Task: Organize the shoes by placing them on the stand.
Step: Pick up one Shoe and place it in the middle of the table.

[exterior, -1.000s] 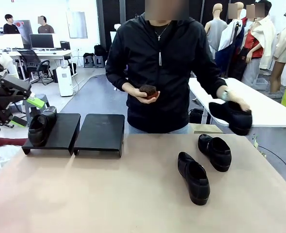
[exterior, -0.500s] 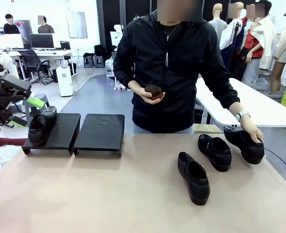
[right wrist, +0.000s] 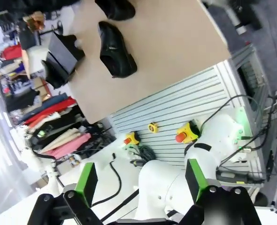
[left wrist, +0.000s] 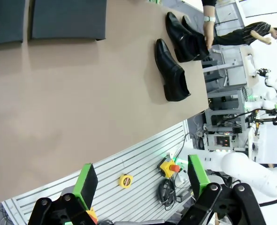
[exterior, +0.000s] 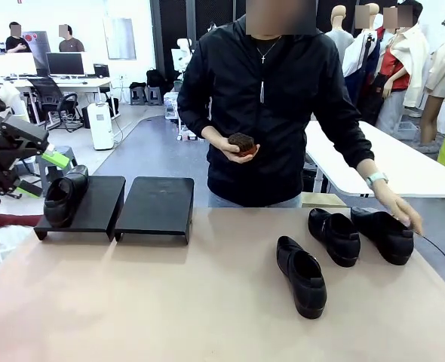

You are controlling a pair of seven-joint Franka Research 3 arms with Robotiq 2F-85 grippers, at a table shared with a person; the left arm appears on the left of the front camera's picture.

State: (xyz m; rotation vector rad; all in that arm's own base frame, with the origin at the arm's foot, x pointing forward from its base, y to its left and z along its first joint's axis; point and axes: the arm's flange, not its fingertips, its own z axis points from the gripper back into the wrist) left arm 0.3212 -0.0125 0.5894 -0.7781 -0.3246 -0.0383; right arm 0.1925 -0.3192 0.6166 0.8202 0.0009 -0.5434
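One black shoe [exterior: 64,196] rests on the left platform of the black stand [exterior: 158,207]. My left gripper [exterior: 43,175] hangs open just left of that shoe, with nothing between its fingers [left wrist: 88,180]. Three more shoes lie on the table at the right: one nearer me [exterior: 302,275], one behind it [exterior: 334,235], and one at the far right [exterior: 382,234] under the person's hand [exterior: 400,213]. The left wrist view looks down on the nearer shoe [left wrist: 172,70] and the stand [left wrist: 68,18]. My right gripper [right wrist: 141,182] is open off the table's edge, with a shoe [right wrist: 116,56] far ahead.
The person stands at the far side, holding a small brown object [exterior: 241,143] in the other hand. The stand's right platform is bare. The tan table [exterior: 170,302] is bare in the middle and front. A thin cable [exterior: 437,250] lies at the far right.
The person has lowered the shoe from mid-air onto the table beside the rear shoe, with the hand still on it. My right arm has moved up and across; the left has not moved.
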